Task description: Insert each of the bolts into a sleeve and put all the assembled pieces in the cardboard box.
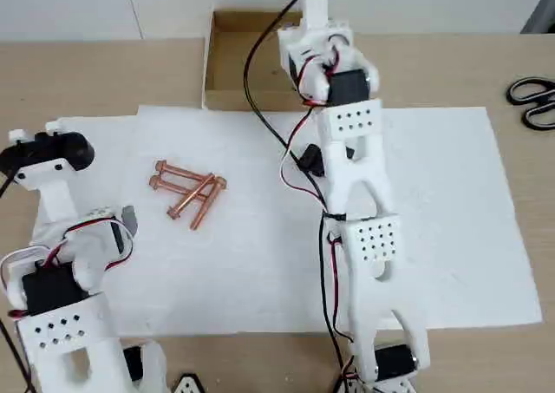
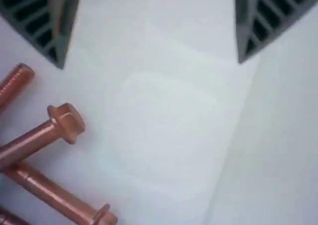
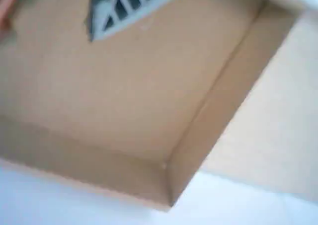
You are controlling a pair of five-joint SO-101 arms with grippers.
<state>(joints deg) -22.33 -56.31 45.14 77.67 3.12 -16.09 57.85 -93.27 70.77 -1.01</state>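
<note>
Several copper bolts [image 1: 186, 192] lie in a loose pile on the white sheet [image 1: 434, 219], left of centre. My left gripper [image 2: 149, 26] hangs open just above the sheet, and the nearest bolts [image 2: 44, 133] lie beside it, outside its grey fingers [image 2: 54, 31]. In the high view this gripper [image 1: 126, 224] sits left of the pile. The right arm [image 1: 355, 150] stretches to the cardboard box [image 1: 210, 59] at the back. My right gripper [image 3: 64, 1] is above the box floor [image 3: 124, 96] with its fingers apart. A blurred copper-coloured bit [image 3: 4, 9] shows at the picture's edge.
Scissors [image 1: 533, 102] lie on the bare table at the far right. The right arm's long white links cross the middle of the sheet. The box wall [image 3: 213, 111] and one inside corner are near the right gripper.
</note>
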